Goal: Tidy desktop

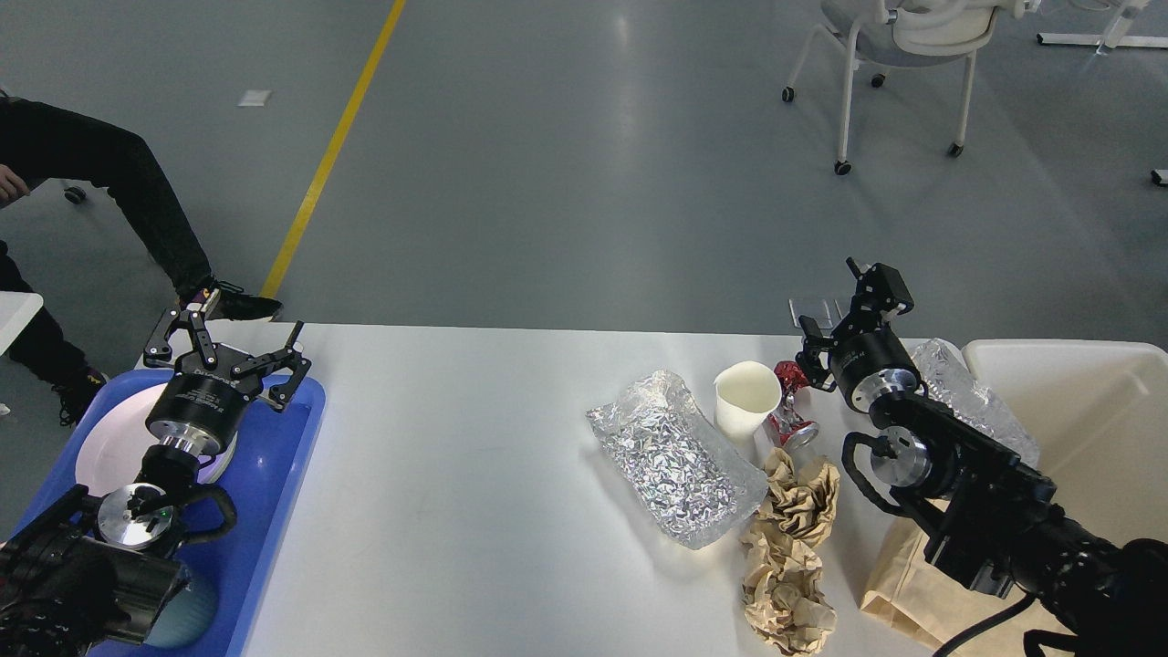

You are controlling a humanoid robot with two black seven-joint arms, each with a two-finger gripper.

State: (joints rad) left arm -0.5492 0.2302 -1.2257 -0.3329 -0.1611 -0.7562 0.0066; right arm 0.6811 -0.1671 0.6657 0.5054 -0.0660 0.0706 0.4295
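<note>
The white desktop (474,511) spans the view. On its right part lie a crinkled silver foil bag (675,465), a white paper cup (748,397), a crushed red can (792,409), crumpled brown paper (792,547), a flat brown paper bag (903,570) and a clear crumpled plastic wrap (981,406). My left gripper (230,342) is open and empty above the far edge of the blue tray (274,511). My right gripper (844,310) is open and empty, just behind the can and the cup, over the desktop's far edge.
The blue tray holds a white plate (105,447) and a teal mug (192,607), both partly hidden by my left arm. A cream-white bin (1095,429) stands at the right end. A person's leg (137,201) and a wheeled chair (903,55) are on the floor beyond.
</note>
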